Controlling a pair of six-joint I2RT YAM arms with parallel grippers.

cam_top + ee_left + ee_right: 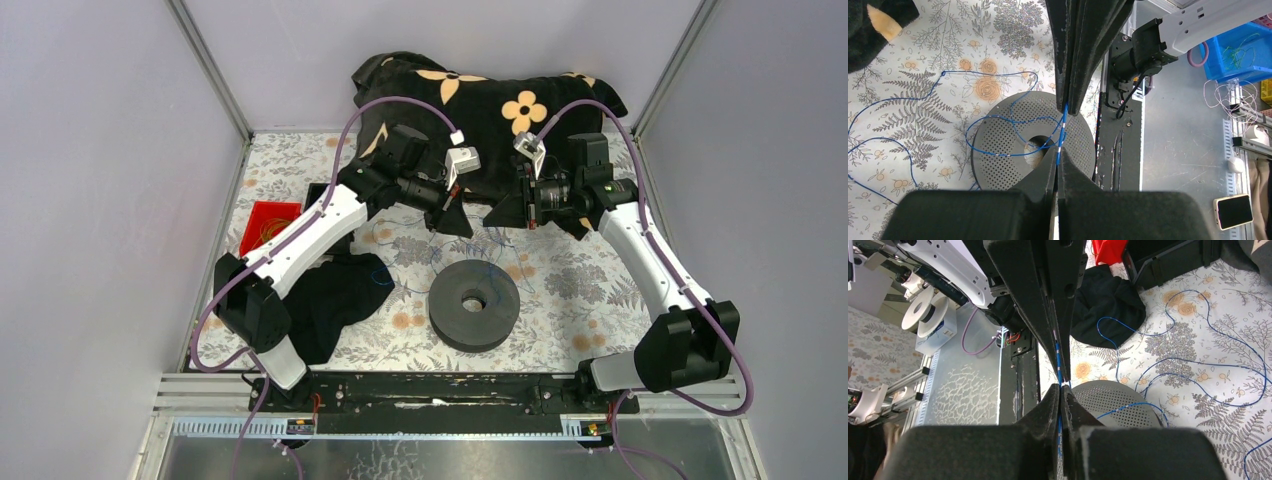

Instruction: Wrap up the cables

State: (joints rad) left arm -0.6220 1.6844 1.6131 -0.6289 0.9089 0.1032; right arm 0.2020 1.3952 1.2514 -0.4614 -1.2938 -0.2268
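The blue cables lie in loose loops on the floral table, and some cross the black perforated spool. My left gripper and right gripper hover tip to tip behind the spool. In the left wrist view the left gripper is shut on a blue cable that runs straight up into the right gripper's fingers, above the spool. From the right wrist, the right gripper is shut on the same cable, beside the spool.
A black cloth lies at the left front with a red bin behind it. A black flowered cushion fills the back. Cable loops spread over the table behind the spool. Grey walls close both sides.
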